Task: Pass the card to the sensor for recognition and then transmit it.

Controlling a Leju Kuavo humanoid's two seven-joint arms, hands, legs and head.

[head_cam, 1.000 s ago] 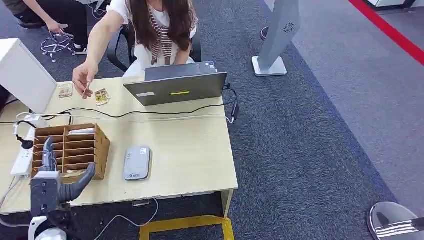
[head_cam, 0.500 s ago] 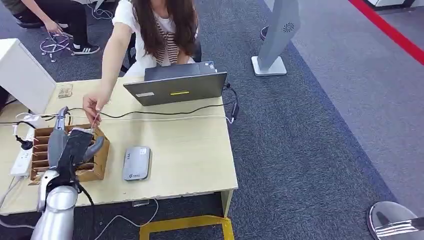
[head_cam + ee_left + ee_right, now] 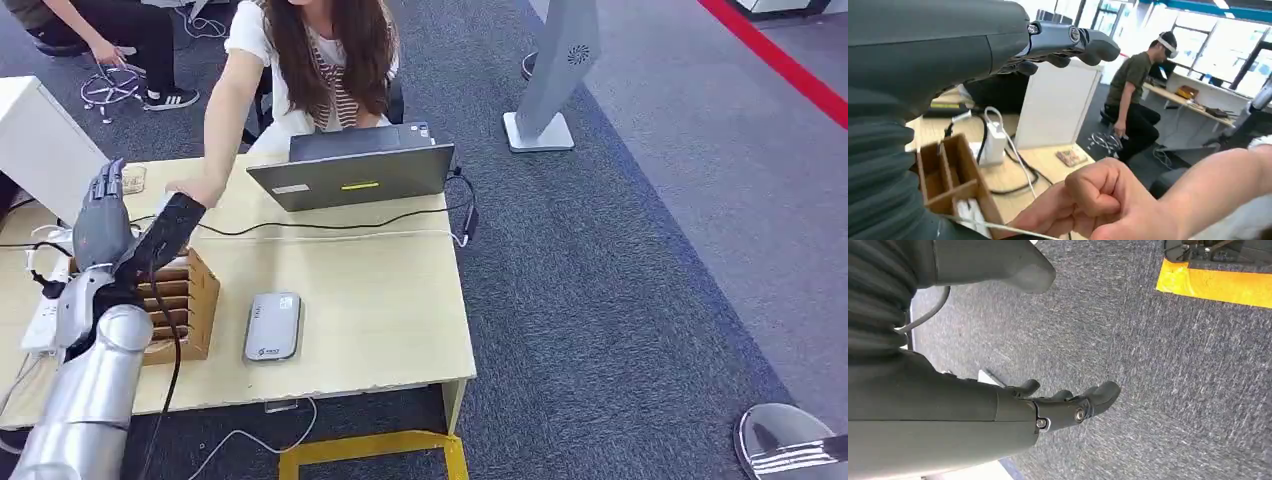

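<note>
The card (image 3: 998, 226) shows as a thin pale edge at the bottom of the left wrist picture, pinched in a person's hand (image 3: 1083, 205) just beside the wooden slotted organizer (image 3: 175, 300); in the head picture it is too thin to make out. The left hand (image 3: 125, 235) is raised at the left of the head picture, above the organizer and close to the person's hand, fingers spread and holding nothing. The right hand (image 3: 1068, 405) hangs over grey carpet with its fingers loosely apart and nothing in them. The step in hand looks like the handover, the robot receiving the card before any scanning. The next move would call for closing the thumb and fingers on the card's flat faces, then carrying it to the grey sensor (image 3: 272, 325) lying on the desk (image 3: 380, 300) right of the organizer, at lower centre-left of the head picture.
</note>
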